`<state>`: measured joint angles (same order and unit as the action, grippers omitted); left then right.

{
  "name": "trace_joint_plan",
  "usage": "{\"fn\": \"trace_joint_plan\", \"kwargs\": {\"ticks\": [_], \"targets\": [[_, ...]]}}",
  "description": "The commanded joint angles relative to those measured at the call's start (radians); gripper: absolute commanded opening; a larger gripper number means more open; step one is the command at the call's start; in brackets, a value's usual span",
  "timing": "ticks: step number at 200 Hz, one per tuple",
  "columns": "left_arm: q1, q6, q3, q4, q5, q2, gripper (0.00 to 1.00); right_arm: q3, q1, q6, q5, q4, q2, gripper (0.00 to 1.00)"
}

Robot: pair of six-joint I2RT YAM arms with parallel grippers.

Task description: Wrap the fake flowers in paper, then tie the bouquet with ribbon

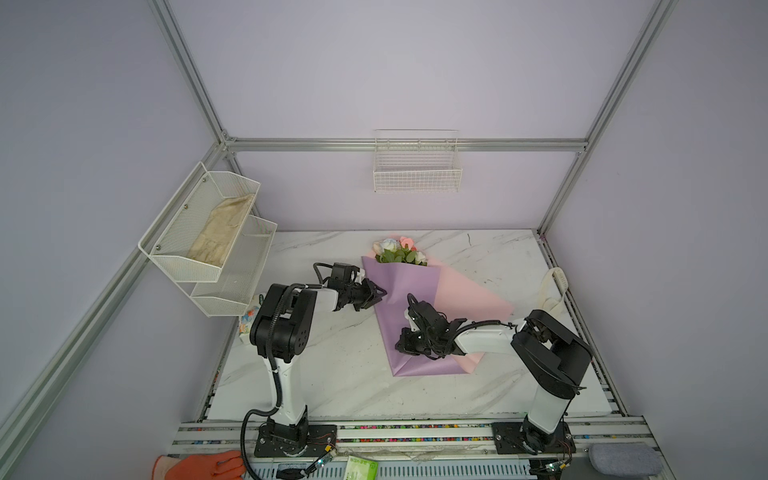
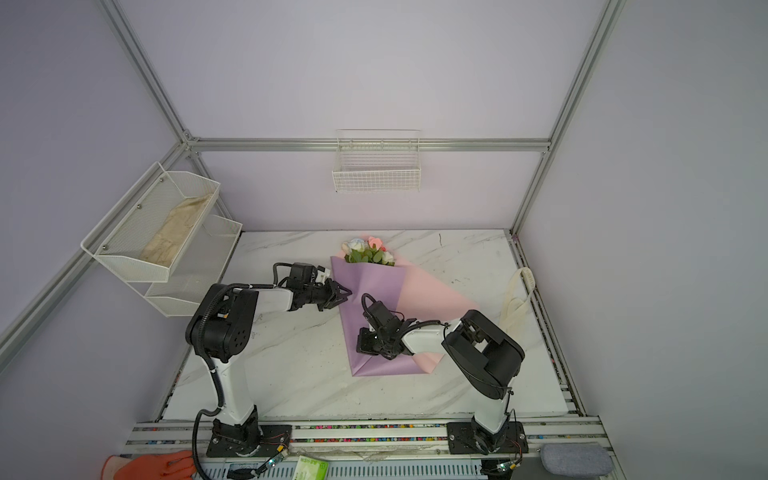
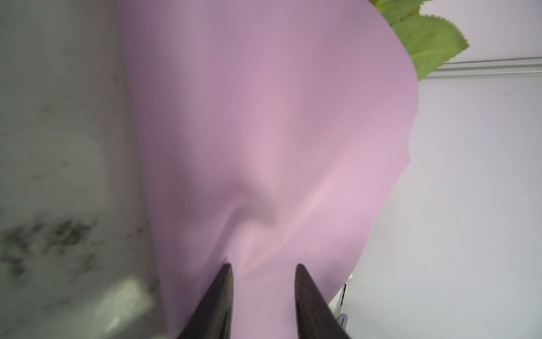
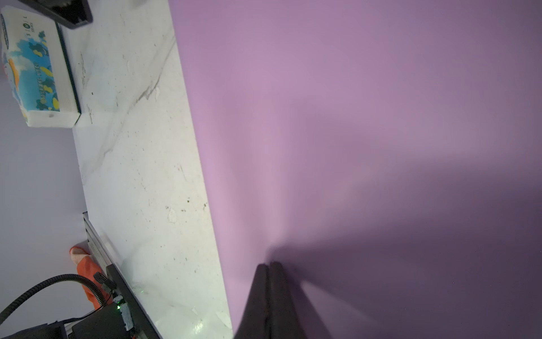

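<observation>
Top views both show the marble counter [image 1: 332, 382] with the bouquet [image 1: 405, 286] lying mid-counter, blooms toward the back wall, its lilac-and-pink paper not yet closed round the stems. Wrapping looks like the step in hand. The right gripper [image 4: 268, 264], pressed together on the paper's lower part, should pin it while the left gripper [image 3: 262, 265], jaws partly apart against the dimpled left fold (gripping or not, I cannot tell), rolls it over gently.

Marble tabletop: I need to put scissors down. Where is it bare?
Bare: the front strip of the marble tabletop, between the bouquet and the front rail; also back right, between bouquet and ribbon. Crowded: the centre, where the left gripper and right gripper meet the bouquet.
</observation>
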<state>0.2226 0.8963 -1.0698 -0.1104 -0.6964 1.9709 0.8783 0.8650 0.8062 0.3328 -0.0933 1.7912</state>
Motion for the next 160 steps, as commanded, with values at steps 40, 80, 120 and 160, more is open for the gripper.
{"fn": "trace_joint_plan", "kwargs": {"ticks": [40, 80, 120, 160], "targets": [[0.003, -0.055, 0.050, -0.018, -0.076, -0.107, 0.12, -0.020, 0.006, 0.009, -0.011, 0.086, 0.016, 0.01], [-0.004, -0.079, 0.032, 0.039, -0.005, -0.026, 0.00, -0.010, 0.005, 0.000, -0.024, 0.116, 0.007, 0.01], [-0.028, -0.154, -0.081, 0.157, 0.076, 0.066, 0.00, -0.026, 0.006, 0.001, -0.026, 0.124, 0.004, 0.01], [-0.088, -0.186, -0.266, 0.240, 0.077, 0.188, 0.00, -0.034, 0.006, -0.006, -0.025, 0.135, 0.002, 0.00]]}}
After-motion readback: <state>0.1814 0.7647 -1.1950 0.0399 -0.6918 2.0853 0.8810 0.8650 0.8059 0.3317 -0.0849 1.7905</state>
